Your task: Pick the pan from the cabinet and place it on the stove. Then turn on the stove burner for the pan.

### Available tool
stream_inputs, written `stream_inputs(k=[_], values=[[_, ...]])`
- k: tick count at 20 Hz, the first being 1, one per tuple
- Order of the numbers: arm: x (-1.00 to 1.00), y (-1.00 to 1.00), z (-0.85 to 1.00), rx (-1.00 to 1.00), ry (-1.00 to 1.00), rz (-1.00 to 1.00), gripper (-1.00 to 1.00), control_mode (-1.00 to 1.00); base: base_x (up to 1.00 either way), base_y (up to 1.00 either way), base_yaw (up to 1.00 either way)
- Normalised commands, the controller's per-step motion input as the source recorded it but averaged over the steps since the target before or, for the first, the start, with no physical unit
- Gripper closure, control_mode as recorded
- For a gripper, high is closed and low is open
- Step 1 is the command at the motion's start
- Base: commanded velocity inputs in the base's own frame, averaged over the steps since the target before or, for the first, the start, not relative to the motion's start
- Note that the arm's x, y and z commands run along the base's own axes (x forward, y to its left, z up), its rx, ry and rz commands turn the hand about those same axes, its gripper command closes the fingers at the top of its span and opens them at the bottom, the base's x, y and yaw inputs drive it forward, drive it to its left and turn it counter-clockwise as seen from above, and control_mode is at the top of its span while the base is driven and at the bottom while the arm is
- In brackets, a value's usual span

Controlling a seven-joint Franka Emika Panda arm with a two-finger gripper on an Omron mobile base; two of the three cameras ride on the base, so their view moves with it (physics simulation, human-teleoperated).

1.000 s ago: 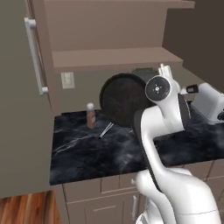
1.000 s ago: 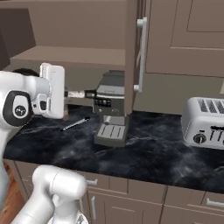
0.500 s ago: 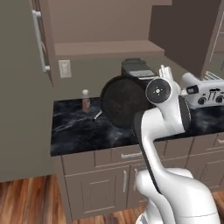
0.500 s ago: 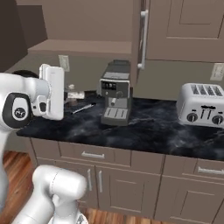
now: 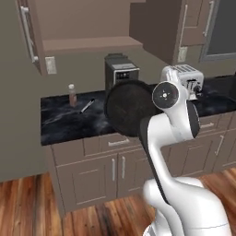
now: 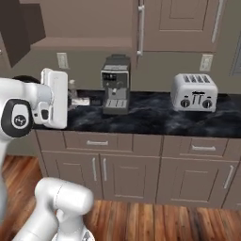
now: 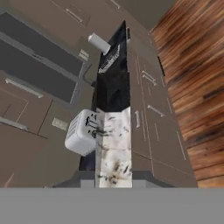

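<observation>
1. Evidently the pan [image 5: 129,108] is carried edge-up beside the arm, clear of the counter [image 5: 64,124], so it can be moved to the stove
2. Fingers are apart, presumably pinching its handle; the handle is visible between them

The dark marble worktop [image 6: 155,117] is crowded along its back: a coffee machine [image 6: 116,84] stands near the middle and a white toaster [image 6: 195,92] well to its right, with a bare stretch of stone between them and along the front edge. At the left end a small bottle [image 5: 72,95] and a thin utensil [image 5: 87,106] lie close together. Overhead, the open cabinet [image 5: 87,27] door [image 5: 28,32] juts out, and the held pan [image 5: 129,108] hangs before the drawers.
</observation>
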Motion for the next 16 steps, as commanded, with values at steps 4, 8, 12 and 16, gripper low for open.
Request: stream_inputs(k=[4,8,12,16], values=[[0.00,0.00,0.00,0.00,0.00,0.00,1.00,1.00,-0.62,-0.09,-0.33],[0.00,0.00,0.00,0.00,0.00,0.00,1.00,1.00,-0.57,-0.15,-0.35],[0.00,0.00,0.00,0.00,0.00,0.00,1.00,1.00,-0.46,-0.11,-0.40],[0.00,0.00,0.00,0.00,0.00,0.00,1.00,1.00,-0.25,-0.01,-0.46]])
